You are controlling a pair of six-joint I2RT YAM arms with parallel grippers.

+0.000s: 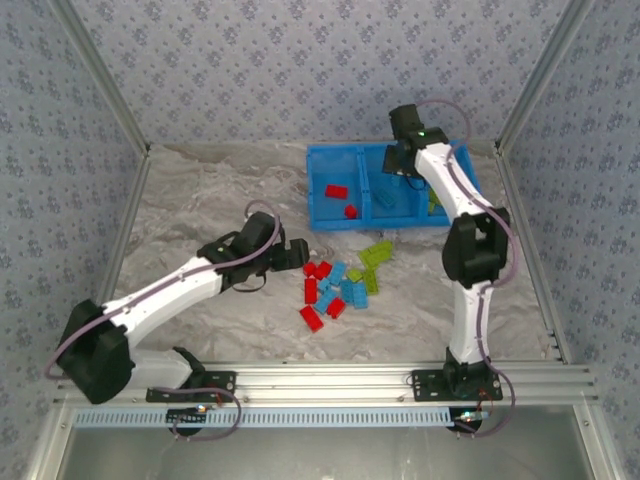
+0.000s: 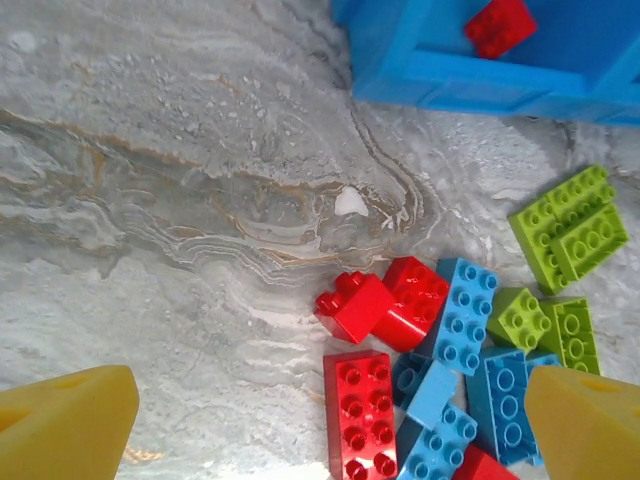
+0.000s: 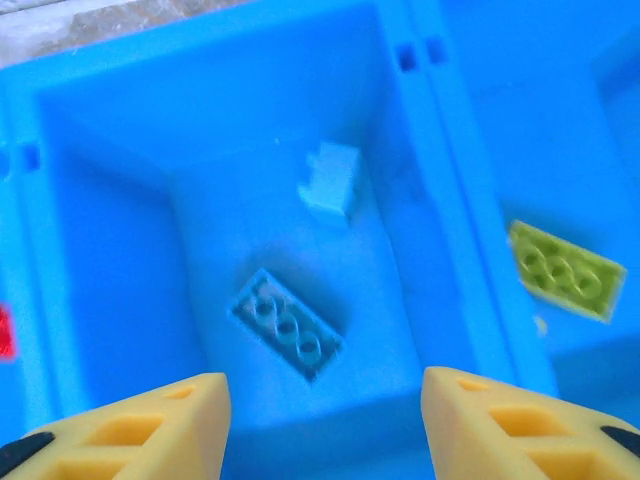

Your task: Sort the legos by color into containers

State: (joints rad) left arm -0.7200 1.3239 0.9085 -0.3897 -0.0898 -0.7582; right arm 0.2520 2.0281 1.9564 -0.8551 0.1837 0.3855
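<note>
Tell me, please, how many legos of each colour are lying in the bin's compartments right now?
Red legos: 2
Light blue legos: 2
Yellow-green legos: 1 seen; part of the right compartment is hidden
Total: 5 seen

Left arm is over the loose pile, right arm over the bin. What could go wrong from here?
1. Under the open left gripper, the red brick lies against light blue bricks; closing may pinch two colours or scatter the pile.
2. The right gripper hangs open over the middle compartment; the pale blue brick there looks blurred, maybe tumbling, and could hop the thin divider toward the green brick.
</note>
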